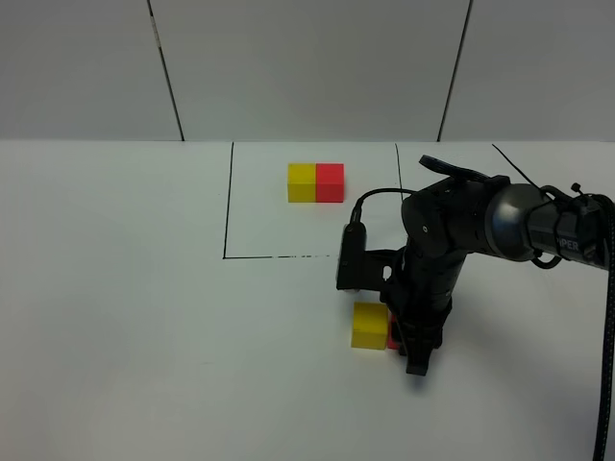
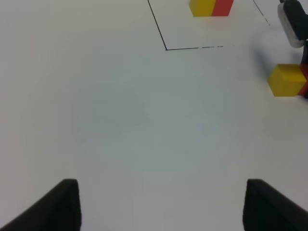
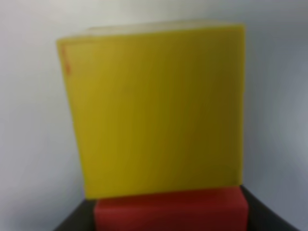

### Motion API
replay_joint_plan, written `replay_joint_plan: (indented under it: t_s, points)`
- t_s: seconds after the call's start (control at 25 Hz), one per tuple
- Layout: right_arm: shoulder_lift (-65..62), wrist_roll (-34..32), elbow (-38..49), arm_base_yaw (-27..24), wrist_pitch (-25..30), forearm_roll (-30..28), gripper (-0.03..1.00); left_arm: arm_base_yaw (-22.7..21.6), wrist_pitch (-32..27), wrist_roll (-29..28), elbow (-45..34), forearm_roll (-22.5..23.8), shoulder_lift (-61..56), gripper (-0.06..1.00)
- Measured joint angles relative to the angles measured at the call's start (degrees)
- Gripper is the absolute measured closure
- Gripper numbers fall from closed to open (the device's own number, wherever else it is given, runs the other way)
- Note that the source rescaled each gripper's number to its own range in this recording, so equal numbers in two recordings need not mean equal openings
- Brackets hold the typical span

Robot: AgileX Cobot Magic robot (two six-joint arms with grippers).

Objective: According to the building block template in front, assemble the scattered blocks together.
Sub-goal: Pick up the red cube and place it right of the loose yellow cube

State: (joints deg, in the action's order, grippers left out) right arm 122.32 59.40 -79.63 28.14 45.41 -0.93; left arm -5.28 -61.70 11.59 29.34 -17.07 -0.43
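Observation:
The template (image 1: 315, 182), a joined yellow-left, red-right pair, sits inside the black outline at the back; it also shows in the left wrist view (image 2: 211, 7). The loose yellow cube (image 1: 369, 325) (image 2: 287, 79) (image 3: 154, 110) lies in front of the outline. The loose red cube (image 1: 392, 331) (image 2: 304, 79) (image 3: 171, 209) touches its right side, mostly hidden by the arm. My right gripper (image 1: 404, 338) (image 3: 171, 222) points down with its dark fingers (image 3: 72, 222) on either side of the red cube, shut on it. My left gripper (image 2: 161, 207) is open and empty over bare table, far left of the cubes.
A black outline (image 1: 229, 202) marks a rectangle on the white table (image 1: 115, 317) around the template. The right arm's body (image 1: 452, 240) stands over the outline's front right corner. A grey panelled wall (image 1: 307, 67) closes the back.

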Motion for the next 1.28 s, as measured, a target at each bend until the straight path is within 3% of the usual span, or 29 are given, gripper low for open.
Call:
replay_joint_plan:
  t_s: [0.68,1.0,1.28]
  points:
    - [0.00,0.47,0.00,0.48,-0.28,0.27,0.96,0.00,0.00,0.00,0.00,0.00,0.00,0.46]
    - [0.00,6.03,0.00,1.08,-0.67,-0.21,0.96,0.00,0.00,0.00,0.00,0.00,0.00,0.46]
    - [0.00,6.50,0.00,1.09,-0.52,0.28,0.96,0.00,0.00,0.00,0.00,0.00,0.00,0.46]
